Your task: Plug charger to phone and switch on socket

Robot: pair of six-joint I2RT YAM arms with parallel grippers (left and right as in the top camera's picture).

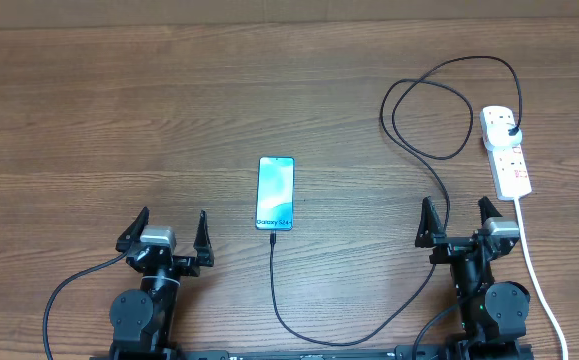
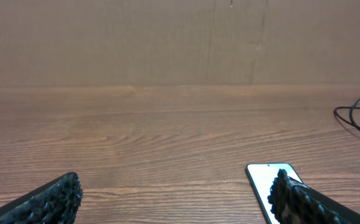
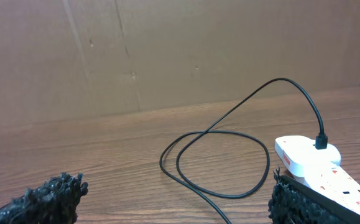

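The phone lies flat mid-table with its blue-teal screen lit. The charger, a thin black cable, has its black plug in the far end of the white socket at the right. From there it loops, runs past the right arm along the near edge, and ends with its tip just below the phone; I cannot tell whether they touch. My left gripper is open, left of the phone. My right gripper is open, near the socket. The left wrist view shows the phone beside the right finger.
The socket's thick white cord runs toward the near edge beside the right arm. The cable loop lies on the wood ahead of the open right gripper, with the socket at its right. A brown cardboard wall backs the table.
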